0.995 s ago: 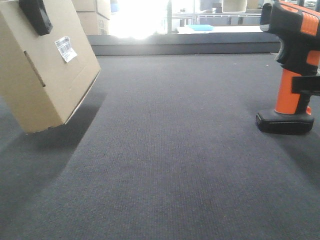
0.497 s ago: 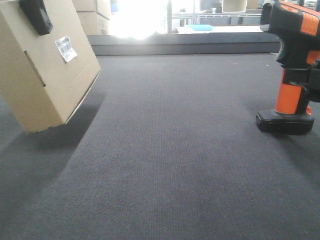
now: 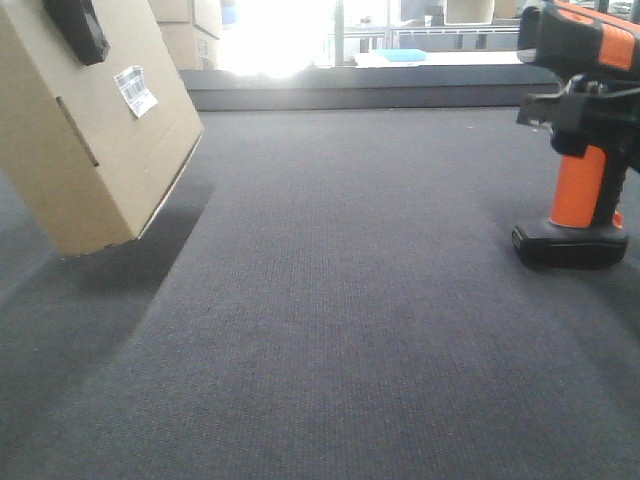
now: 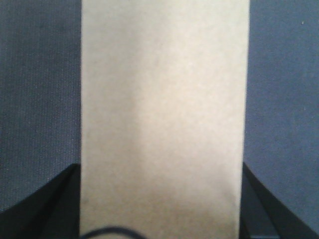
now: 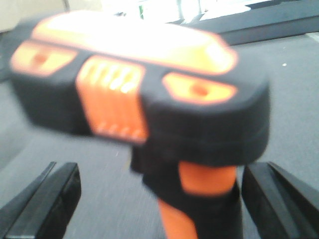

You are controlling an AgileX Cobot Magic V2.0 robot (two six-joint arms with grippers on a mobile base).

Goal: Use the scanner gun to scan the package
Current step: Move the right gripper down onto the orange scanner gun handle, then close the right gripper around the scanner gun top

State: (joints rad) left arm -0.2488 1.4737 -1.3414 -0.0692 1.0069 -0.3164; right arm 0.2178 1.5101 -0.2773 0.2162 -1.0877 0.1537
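The scanner gun [image 3: 580, 45], black with an orange handle [image 3: 580, 190], stands on its flat base [image 3: 568, 245] by the right edge of the tabletop [image 3: 350, 300], blurry up close, with the right claw [image 5: 159, 169] wide open around the handle. The tan package [image 3: 90, 170], with a white label [image 3: 134, 90] and thin slot [image 3: 78, 130], tilts by the left edge, partly cut off, held tight in the left claw [image 4: 159, 167].

The plain tan cardboard box [image 3: 95, 150] has a small white label [image 3: 134, 90] striped in black bars toward its 1 o'clock. The pistol-shaped plastic scanner gun [image 3: 580, 190] has a black body, an orange handle and orange top panels, one of them ribbed. The bench [image 3: 350, 300] is dark grey-blue in a finely ribbed weave.
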